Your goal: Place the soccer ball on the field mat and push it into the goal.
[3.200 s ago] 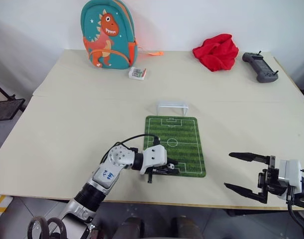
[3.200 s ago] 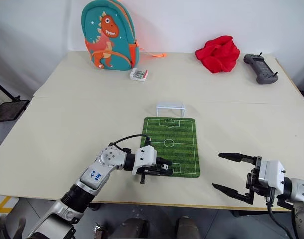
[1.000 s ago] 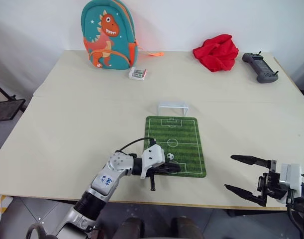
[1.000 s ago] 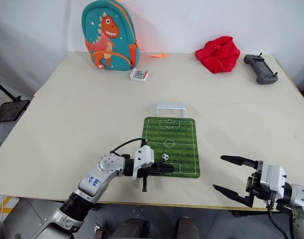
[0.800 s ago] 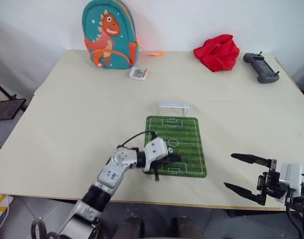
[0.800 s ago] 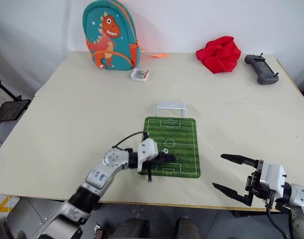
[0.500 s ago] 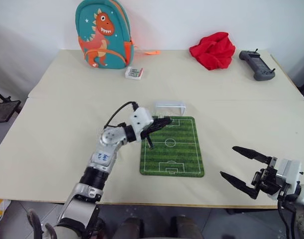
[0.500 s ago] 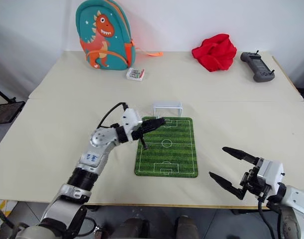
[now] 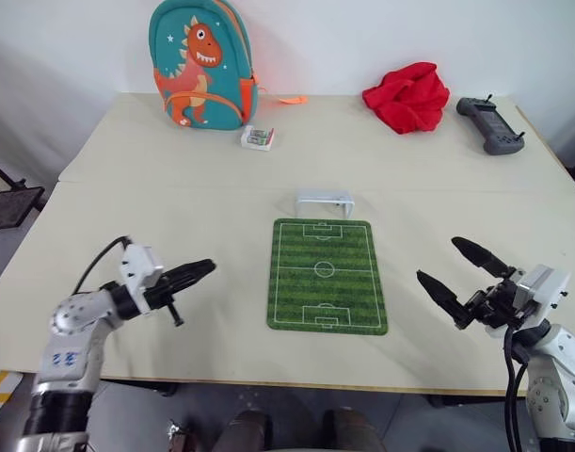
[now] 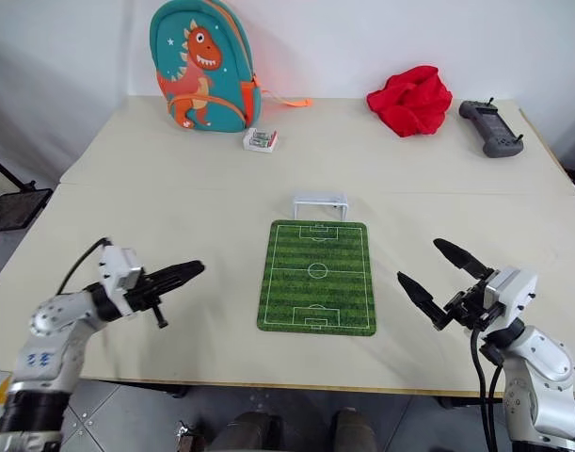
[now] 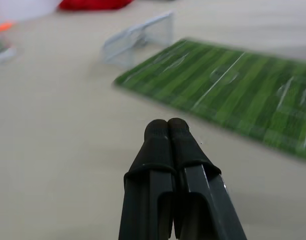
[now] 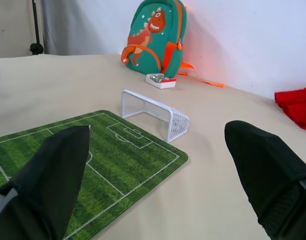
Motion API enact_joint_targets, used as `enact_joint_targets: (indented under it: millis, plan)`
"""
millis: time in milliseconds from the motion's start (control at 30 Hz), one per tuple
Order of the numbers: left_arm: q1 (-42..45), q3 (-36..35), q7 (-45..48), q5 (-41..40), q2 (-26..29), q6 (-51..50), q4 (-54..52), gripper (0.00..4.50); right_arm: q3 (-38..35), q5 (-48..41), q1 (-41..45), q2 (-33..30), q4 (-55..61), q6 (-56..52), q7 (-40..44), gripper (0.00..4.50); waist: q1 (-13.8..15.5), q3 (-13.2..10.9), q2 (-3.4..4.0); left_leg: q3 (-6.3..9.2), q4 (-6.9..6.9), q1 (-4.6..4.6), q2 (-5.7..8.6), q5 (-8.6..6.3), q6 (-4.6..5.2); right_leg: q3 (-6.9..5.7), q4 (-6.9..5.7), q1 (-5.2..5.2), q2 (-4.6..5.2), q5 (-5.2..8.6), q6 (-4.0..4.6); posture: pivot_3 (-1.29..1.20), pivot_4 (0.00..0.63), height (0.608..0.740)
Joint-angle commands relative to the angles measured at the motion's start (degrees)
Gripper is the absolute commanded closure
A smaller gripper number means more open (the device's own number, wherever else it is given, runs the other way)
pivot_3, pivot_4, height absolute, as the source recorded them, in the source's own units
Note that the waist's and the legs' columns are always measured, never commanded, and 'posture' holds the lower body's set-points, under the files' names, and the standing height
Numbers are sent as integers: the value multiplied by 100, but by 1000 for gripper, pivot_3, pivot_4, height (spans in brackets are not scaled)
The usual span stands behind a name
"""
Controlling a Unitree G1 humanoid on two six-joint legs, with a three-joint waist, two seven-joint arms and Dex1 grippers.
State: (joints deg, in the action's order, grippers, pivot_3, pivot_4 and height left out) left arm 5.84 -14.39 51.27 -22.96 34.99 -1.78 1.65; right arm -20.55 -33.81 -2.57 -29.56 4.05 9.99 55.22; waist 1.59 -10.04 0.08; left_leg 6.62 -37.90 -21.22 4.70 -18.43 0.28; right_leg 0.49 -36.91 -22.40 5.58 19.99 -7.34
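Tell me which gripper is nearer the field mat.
Right. The right gripper hovers just off the right edge of the field mat; the left gripper hangs farther away, off its left edge.

Left gripper (image 9: 200,270) is off the mat (image 9: 327,276) now, swung out over bare table (image 9: 174,207) well to its left, fingers pressed together. Ball is gone from the mat. Right gripper (image 9: 458,267) sits slightly further forward, tips angled up.

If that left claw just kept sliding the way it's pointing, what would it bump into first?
Most likely the field mat. The left gripper, fingers shut, points across bare table toward the mat's near-left edge; the left wrist view shows the mat ahead and to the right, with the goal further off to the left. It may pass just above the flat mat.
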Motion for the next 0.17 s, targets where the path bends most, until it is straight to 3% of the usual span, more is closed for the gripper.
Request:
enact_joint_targets:
  millis: [33, 167]
  plan:
    - [-334, -345, -398, -19, -4, -48, -487, 4482, -63, 12, 86, -2, -63, 105, 15, 0, -23, 0, 0, -3, 0, 0, 1, 0, 1, 2, 0, 0, 2, 0, 0, 0, 150, 740]
    - [-519, -534, -844, -44, -195, -12, -771, 4482, -41, 96, 232, -18, -263, 153, 52, 0, -26, 0, 0, -7, 0, 3, 0, 0, 0, 3, -3, -1, 0, 0, 0, 0, 150, 740]
